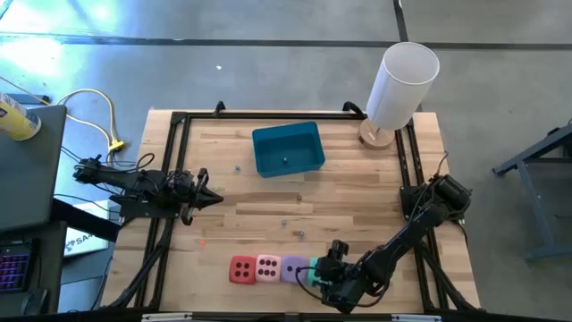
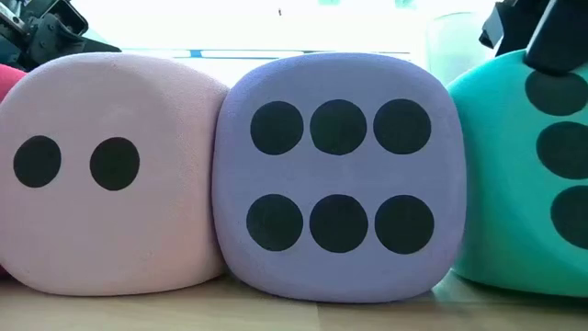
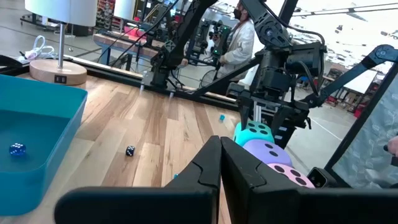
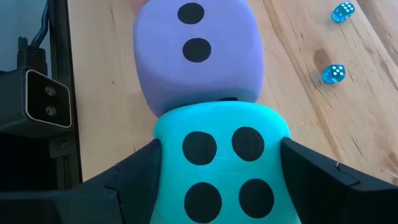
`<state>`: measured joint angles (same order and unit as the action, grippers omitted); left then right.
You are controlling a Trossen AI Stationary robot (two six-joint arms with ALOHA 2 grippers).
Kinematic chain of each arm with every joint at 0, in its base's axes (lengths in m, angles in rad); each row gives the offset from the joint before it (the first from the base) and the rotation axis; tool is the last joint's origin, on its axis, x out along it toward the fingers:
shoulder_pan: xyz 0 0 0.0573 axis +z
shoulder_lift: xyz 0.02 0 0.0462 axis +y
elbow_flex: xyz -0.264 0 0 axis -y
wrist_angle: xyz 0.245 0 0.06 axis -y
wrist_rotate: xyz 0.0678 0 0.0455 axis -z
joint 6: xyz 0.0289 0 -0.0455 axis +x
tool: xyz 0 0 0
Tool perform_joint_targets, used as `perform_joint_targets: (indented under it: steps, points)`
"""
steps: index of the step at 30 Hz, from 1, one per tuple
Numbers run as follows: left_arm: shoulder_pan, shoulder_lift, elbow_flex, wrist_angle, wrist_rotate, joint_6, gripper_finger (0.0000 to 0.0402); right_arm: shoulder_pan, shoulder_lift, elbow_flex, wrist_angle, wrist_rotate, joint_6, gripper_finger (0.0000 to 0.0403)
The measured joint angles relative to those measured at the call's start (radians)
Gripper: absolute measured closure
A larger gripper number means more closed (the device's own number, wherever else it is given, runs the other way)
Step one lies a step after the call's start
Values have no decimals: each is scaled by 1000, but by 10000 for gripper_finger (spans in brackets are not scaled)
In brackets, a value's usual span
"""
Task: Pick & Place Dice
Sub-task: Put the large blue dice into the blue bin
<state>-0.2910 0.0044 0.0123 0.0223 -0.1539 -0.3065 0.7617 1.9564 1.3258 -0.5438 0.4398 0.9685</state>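
Four soft foam dice sit in a row along the near edge of a pale wooden tabletop (image 1: 357, 192): a red cube with dark pips (image 1: 241, 269), a pink cube (image 1: 267, 266) touching it, a purple cube (image 1: 293, 267) next, and a teal-green cube (image 1: 311, 272) at the row's right end. The right gripper (image 1: 318, 274) has its two dark fingers (image 4: 134, 168) set against opposite sides of the teal-green cube, closing on it; the cube's four-pip face looks up toward the wrist camera and it sits pressed against the purple cube. From table height, the pink cube shows two pips and the purple cube six, side by side and touching, with the teal-green cube just to the right.

The left gripper (image 1: 213, 197) waits over the table's left side, well apart from the dice, its fingers pressed together and holding nothing.

An open blue plastic bin (image 1: 287, 148) stands toward the far middle of the table with a tiny blue die (image 3: 17, 149) inside. Other tiny blue dice (image 4: 333, 74) lie loose on the wood. A white cylindrical lamp on a round wooden base (image 1: 393, 89) stands at the far right corner. A person in a white coat (image 3: 239, 40) shows in the room beyond.
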Motion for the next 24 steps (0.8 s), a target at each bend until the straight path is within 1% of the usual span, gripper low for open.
perform_joint_targets:
  steps: [7,16,24]
  points:
    - [0,0,0,0,0,0,401,6,-4,0,-20,8,-14,141]
    - [0,0,0,0,0,0,401,8,-28,-1,-37,-9,-2,146]
    - [0,0,0,0,0,0,401,16,-87,-5,-46,10,0,204]
